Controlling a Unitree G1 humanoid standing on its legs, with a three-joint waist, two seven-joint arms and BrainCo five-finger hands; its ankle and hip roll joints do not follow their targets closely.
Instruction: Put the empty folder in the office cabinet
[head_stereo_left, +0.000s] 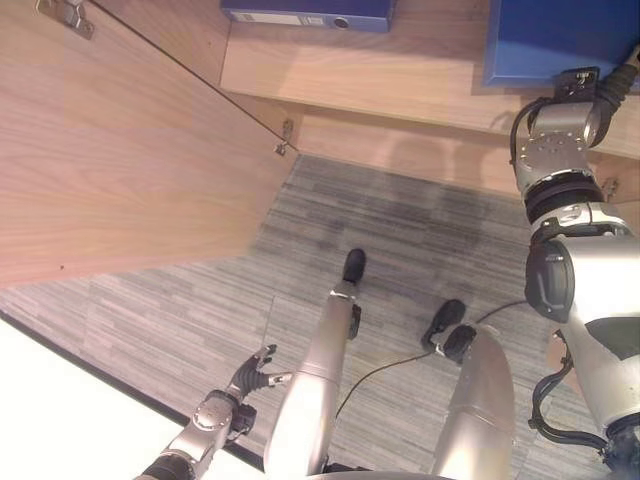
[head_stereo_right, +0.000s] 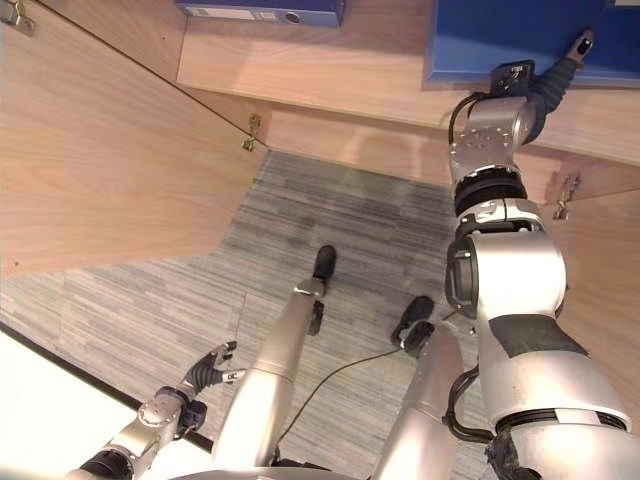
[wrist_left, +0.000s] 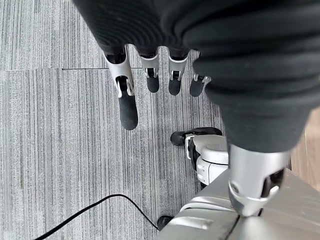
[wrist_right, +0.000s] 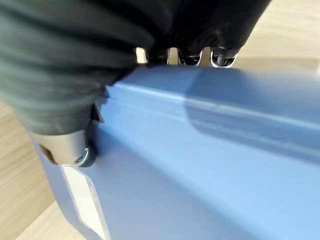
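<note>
The blue folder stands on the wooden cabinet shelf at the upper right. My right hand reaches up to it. In the right wrist view its fingers curl over the top edge of the folder and the thumb presses its side near the white spine label. My left hand hangs low at the lower left above the grey carpet, its fingers straight and holding nothing.
A second blue folder lies further left on the same shelf. The cabinet's wooden door stands swung open on the left, with a hinge at its inner edge. A white surface fills the lower left corner.
</note>
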